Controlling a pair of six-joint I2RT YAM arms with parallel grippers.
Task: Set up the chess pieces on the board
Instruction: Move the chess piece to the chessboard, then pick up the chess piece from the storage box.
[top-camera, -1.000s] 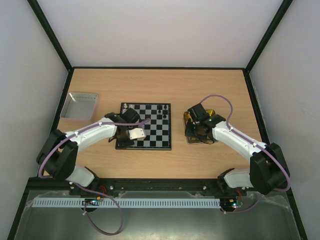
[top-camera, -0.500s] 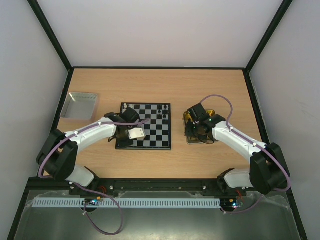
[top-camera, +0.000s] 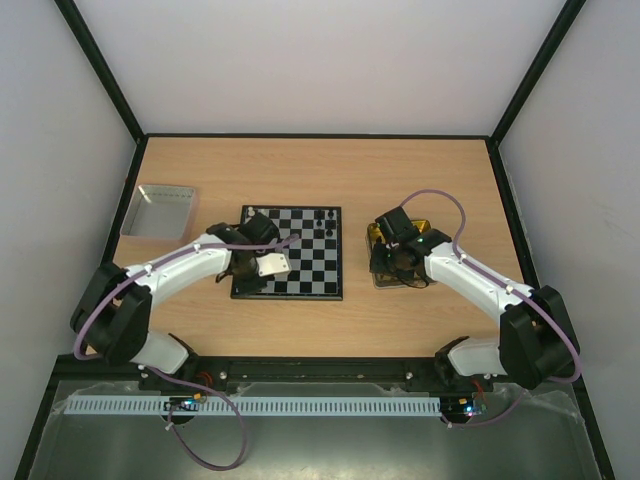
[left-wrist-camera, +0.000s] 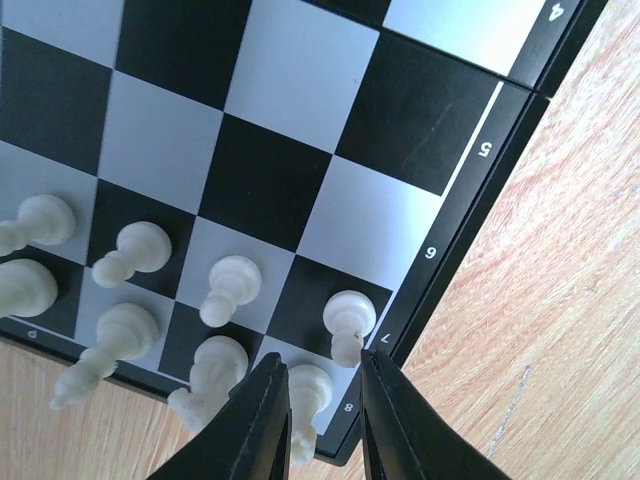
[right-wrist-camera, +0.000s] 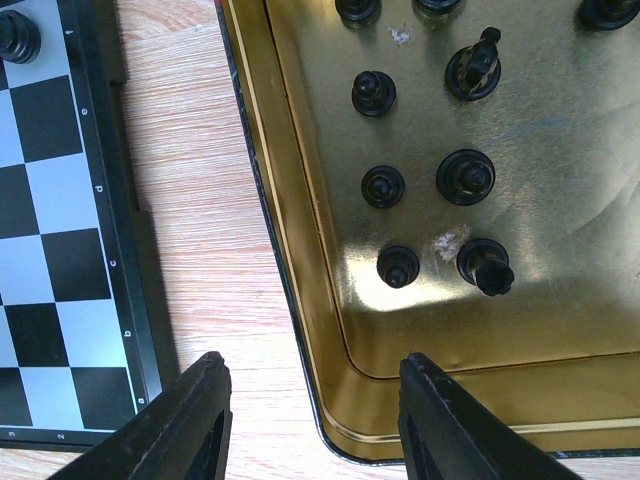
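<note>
The board (top-camera: 310, 270) lies mid-table. Several white chess pieces (left-wrist-camera: 232, 288) stand in two rows at its left edge. My left gripper (left-wrist-camera: 322, 365) hovers low over that corner, open, its fingers either side of a white piece (left-wrist-camera: 305, 395) standing on the corner square beside the 8. In the top view the left gripper (top-camera: 246, 278) sits over the board's near left corner. My right gripper (right-wrist-camera: 313, 370) is open and holds nothing, above the near left corner of the yellow tray (right-wrist-camera: 560, 200). Several black pieces (right-wrist-camera: 383, 186) stand in that tray.
A silver tray (top-camera: 160, 210) sits at the far left of the table. A few black pieces (top-camera: 322, 215) stand on the board's far right rows. The board's right edge (right-wrist-camera: 100, 250) lies a narrow strip of wood away from the yellow tray.
My left gripper's jaws have parted from shut, leaving the white corner piece standing between them. Both arms have stayed nearly still.
</note>
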